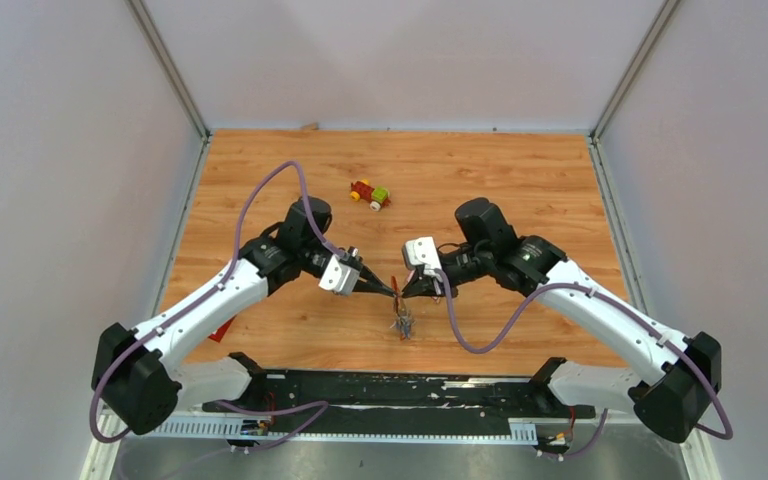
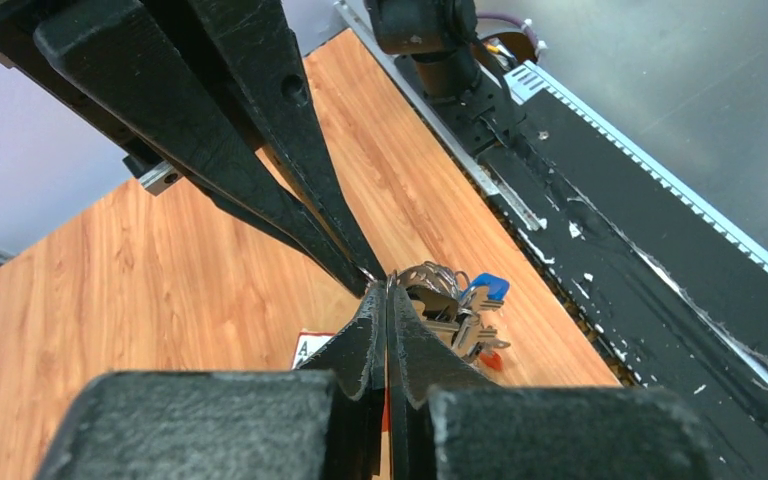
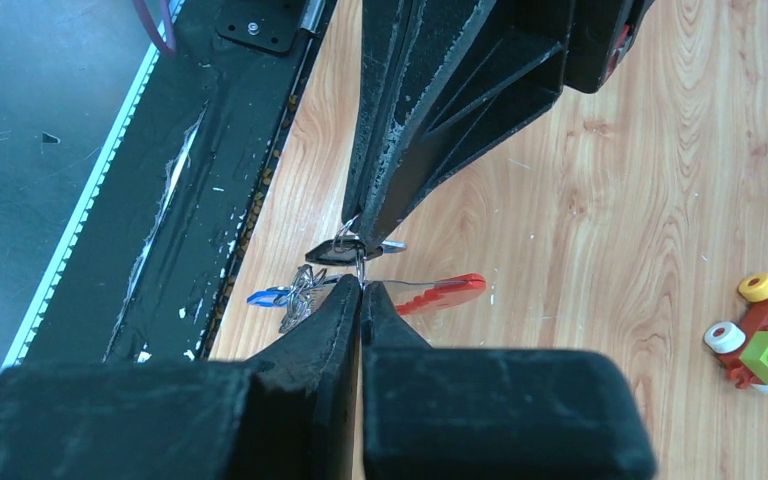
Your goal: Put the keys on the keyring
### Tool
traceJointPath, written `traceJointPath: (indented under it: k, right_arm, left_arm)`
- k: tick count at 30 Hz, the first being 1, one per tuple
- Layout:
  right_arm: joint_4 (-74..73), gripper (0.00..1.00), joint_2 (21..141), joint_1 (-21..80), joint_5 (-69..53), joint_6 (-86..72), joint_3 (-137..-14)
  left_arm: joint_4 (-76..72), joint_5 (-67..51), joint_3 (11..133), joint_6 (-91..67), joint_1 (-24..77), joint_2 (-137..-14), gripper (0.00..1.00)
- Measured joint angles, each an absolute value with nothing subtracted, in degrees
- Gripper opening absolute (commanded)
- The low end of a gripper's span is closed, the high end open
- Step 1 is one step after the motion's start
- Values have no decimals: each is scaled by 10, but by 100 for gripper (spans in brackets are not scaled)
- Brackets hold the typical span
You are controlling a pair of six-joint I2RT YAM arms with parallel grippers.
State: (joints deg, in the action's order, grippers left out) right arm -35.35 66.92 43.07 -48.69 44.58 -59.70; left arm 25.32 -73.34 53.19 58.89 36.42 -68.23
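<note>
My left gripper [image 1: 392,291] and right gripper [image 1: 404,292] meet tip to tip above the table's front middle. Both are shut on the thin wire ring of the keyring [image 3: 360,268], which is lifted off the wood. Its red fob [image 3: 440,293] sticks out to the side. The keys [image 1: 403,323] hang in a bunch under the tips. In the left wrist view the bunch [image 2: 455,308] shows a blue head [image 2: 487,287]. In the right wrist view a black-headed key [image 3: 335,252] sits right at the left fingertips [image 3: 360,225], and a blue-headed key [image 3: 265,296] hangs lower. The grey fob is hidden.
A red-yellow-green toy car [image 1: 370,194] stands further back in the middle, also in the right wrist view [image 3: 760,330]. A red-and-white card [image 1: 222,330] lies under the left arm. The black base rail [image 1: 390,390] runs along the near edge, close below the keys.
</note>
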Motion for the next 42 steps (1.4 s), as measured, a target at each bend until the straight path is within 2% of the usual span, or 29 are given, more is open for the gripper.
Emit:
traceJointPath:
  k: [8,22,42]
  right_arm:
    - [-357,0,675,439,-484,451,-597]
    - [-373,0,675,449,-480,467,-597]
    - [-375,0,687,468,-482,471,-597]
  left_arm:
    - [189,-715,508,517,368,-656,0]
    - [339,-695,565,651,368,-650,0]
    - [356,-685,561,702,389,-675,0]
